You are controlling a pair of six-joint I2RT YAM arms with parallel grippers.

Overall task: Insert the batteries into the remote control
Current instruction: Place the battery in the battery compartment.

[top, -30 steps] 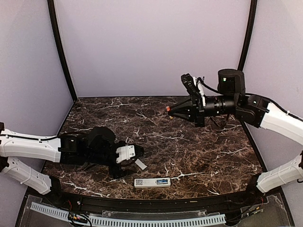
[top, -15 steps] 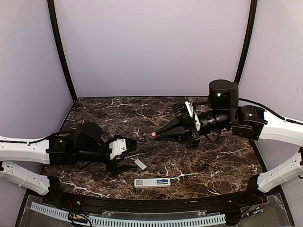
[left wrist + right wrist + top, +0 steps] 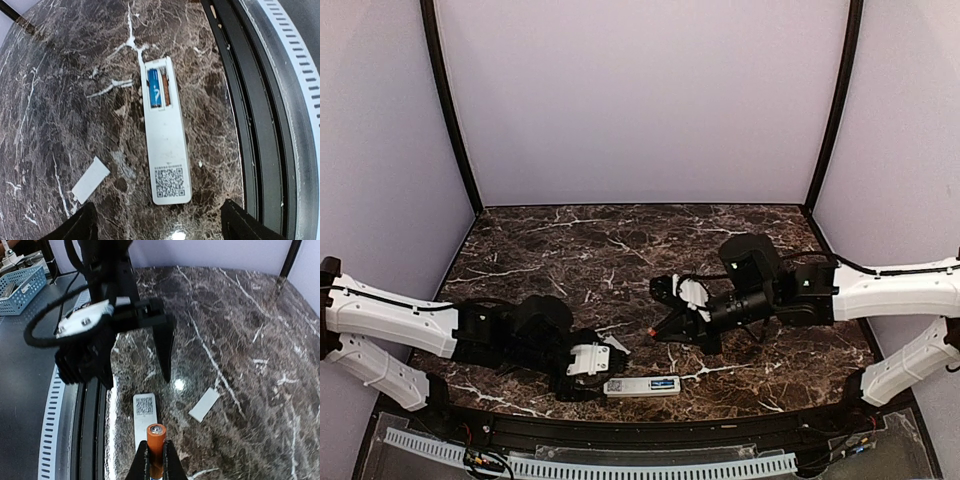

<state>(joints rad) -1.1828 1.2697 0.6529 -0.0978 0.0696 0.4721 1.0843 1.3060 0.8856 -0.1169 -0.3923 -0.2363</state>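
Observation:
The white remote control [image 3: 641, 386] lies face down near the table's front edge, with a QR label at one end. Its battery bay is open in the left wrist view [image 3: 165, 145]. The blue battery [image 3: 154, 89] sits in one slot and the slot beside it is empty. My left gripper [image 3: 590, 366] is open and low over the remote's QR end, with its fingertips [image 3: 82, 226] on either side. My right gripper [image 3: 662, 326] is shut on the orange battery [image 3: 155, 447] and holds it above the remote [image 3: 144, 415].
The loose white battery cover [image 3: 618, 345] lies on the marble just behind the remote; it also shows in the left wrist view [image 3: 90, 180] and the right wrist view [image 3: 204, 404]. A black rail [image 3: 250, 125] and a white cable channel [image 3: 590, 466] run along the front edge. A blue basket [image 3: 22, 287] stands off the table.
My right arm has come down and forward-left with the orange battery, still well above the remote. My left gripper has moved forward to the remote's QR end.

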